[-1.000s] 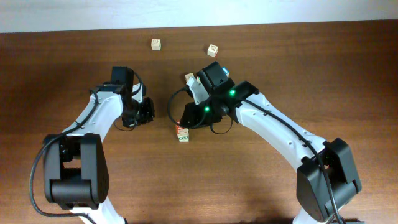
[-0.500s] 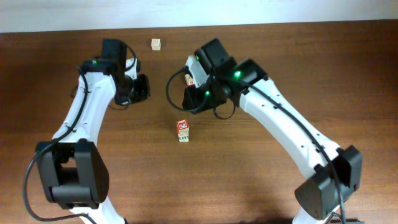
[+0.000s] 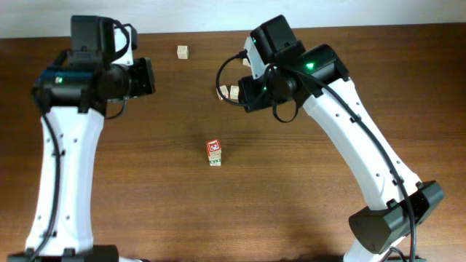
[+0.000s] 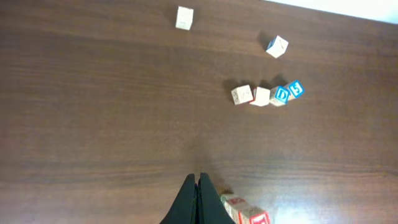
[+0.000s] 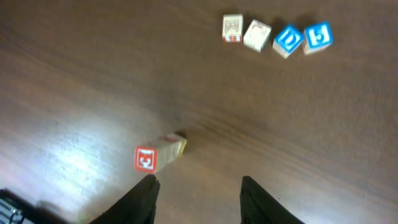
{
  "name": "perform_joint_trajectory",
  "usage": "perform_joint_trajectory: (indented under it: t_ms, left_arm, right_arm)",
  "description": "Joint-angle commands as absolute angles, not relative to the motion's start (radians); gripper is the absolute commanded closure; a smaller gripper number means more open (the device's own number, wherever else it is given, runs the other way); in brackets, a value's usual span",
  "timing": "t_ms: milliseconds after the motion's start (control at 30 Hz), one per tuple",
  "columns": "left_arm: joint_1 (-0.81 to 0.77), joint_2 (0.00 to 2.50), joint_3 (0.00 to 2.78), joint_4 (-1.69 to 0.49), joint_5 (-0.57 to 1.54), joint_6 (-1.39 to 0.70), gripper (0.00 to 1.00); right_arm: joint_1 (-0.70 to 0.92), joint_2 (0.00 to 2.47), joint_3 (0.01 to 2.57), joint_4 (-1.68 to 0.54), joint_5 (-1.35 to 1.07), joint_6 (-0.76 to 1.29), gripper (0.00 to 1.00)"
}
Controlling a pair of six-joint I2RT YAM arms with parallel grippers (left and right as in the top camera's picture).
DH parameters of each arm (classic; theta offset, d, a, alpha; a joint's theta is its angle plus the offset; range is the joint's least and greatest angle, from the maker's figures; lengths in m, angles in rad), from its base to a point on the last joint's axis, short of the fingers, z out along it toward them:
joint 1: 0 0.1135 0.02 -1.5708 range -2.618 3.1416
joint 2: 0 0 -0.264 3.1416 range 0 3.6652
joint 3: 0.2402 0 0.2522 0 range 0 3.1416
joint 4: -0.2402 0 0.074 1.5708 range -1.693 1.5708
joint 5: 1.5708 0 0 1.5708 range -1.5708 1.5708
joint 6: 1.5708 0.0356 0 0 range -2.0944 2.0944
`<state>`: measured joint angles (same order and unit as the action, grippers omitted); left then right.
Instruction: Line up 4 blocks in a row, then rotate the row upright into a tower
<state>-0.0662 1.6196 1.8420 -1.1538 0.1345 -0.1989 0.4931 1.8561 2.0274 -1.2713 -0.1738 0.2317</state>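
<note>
The right hand (image 5: 198, 182) is hanging well above the desk (image 3: 145, 182) with its two fingers standing apart, released, nothing between them and nothing touching them. Its arm is stretching from the near right corner up to the far middle of the desk, elbow high and wrist bent over. Seen from overhead, the hand is sitting just beside a short row of cubes. That row is lying in a line, each cube touching or almost touching the next: a pair of pale blocks (image 5: 244, 32) at one end and two blue-faced cubes (image 5: 303, 37) at the other.

The left hand (image 4: 197, 178) is clenched, its fingers pressing flat together and gripping nothing. It too is hovering clear of the desk. Its arm is running up the left side, with the hand pointing across towards the middle.

The red-faced block (image 3: 214, 148) is resting near the centre of the desk, well apart from both hands, with the green-and-white block (image 3: 215, 161) underneath it. A lone pale block (image 3: 182, 52) is sitting by the far edge.
</note>
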Motion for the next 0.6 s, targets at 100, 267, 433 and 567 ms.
perform_joint_trajectory:
  t_ms: [100, 267, 433, 567]
  left_arm:
    - [-0.158, 1.584, 1.856, -1.256, -0.085, -0.329, 1.00]
    - [-0.234, 1.468, 1.856, -1.274, -0.281, -0.405, 1.00]
    - [-0.239, 1.425, 1.856, -1.269, -0.296, -0.404, 0.42]
    - [-0.239, 1.430, 1.852, -1.270, -0.295, -0.404, 0.01]
  right_arm:
    - [0.485, 1.799, 2.048, -1.297, -0.159, 0.251, 0.57]
    - [0.403, 1.629, 2.048, -1.316, -0.064, 0.251, 0.36]
    - [0.321, 1.428, 2.048, -1.381, 0.079, 0.251, 0.16]
    - [0.292, 1.306, 2.048, -1.404, 0.175, 0.251, 0.02]
